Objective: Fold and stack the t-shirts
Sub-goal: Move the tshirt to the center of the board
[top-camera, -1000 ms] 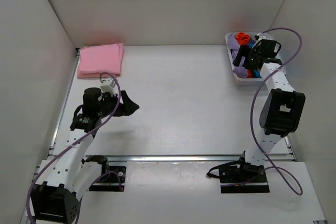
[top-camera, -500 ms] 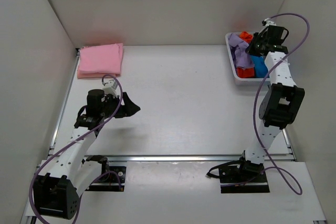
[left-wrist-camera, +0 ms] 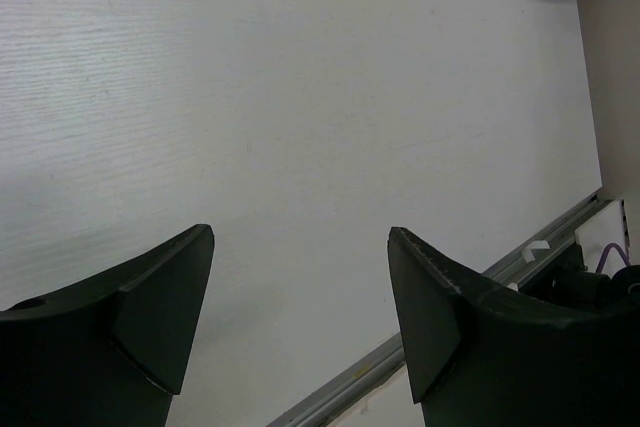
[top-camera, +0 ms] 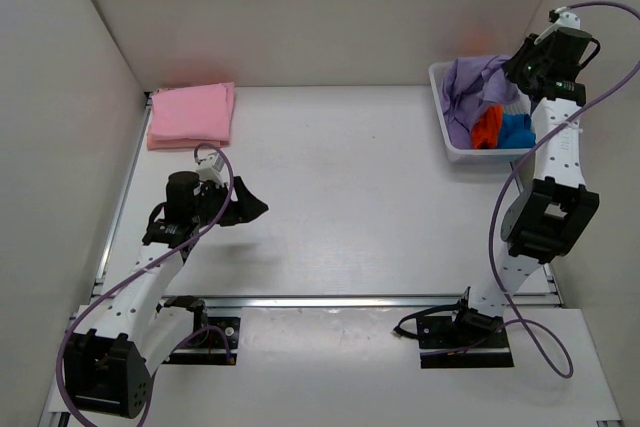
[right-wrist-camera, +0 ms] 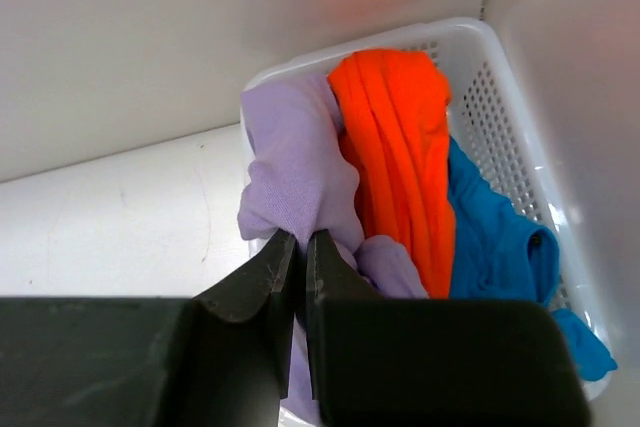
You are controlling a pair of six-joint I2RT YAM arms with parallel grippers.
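Right claw (right-wrist-camera: 298,242): fingers pinched together on a fold of the lavender t-shirt (right-wrist-camera: 300,162), above the white lattice basket (right-wrist-camera: 500,97) at 2 o'clock on the tabletop (top-camera: 350,187). The lavender cloth hangs from the claw into the basket. Beside it in the basket lie the orange t-shirt (right-wrist-camera: 400,147), touching it, then the blue t-shirt (right-wrist-camera: 490,237) (partly under the orange).

Left claw (left-wrist-camera: 300,237): fingers apart, holding nothing, over bare tabletop at 8 o'clock.

Pink t-shirt (top-camera: 190,114): folded flat, far-left corner at 10 o'clock, well apart from both claws.
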